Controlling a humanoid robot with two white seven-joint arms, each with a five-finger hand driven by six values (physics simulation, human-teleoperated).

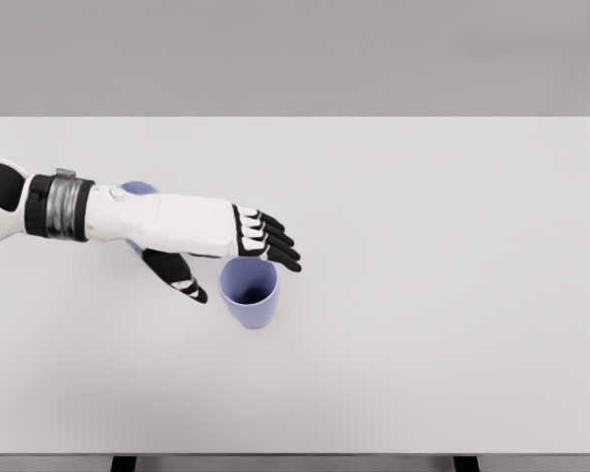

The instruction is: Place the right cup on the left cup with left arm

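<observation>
Overhead, we look down on a pale grey table (442,324) that fills most of the view, with a plain grey wall behind its far edge. Our left hand (238,246) reaches in from the left, fingers (275,241) stretched out and loosely apart, thumb hanging below, gripping nothing. Its fingertips sit over the far rim of an upright lavender cup (250,295); whether they touch we cannot tell. A second lavender cup (138,187) lies mostly hidden behind our forearm, only slivers showing.
</observation>
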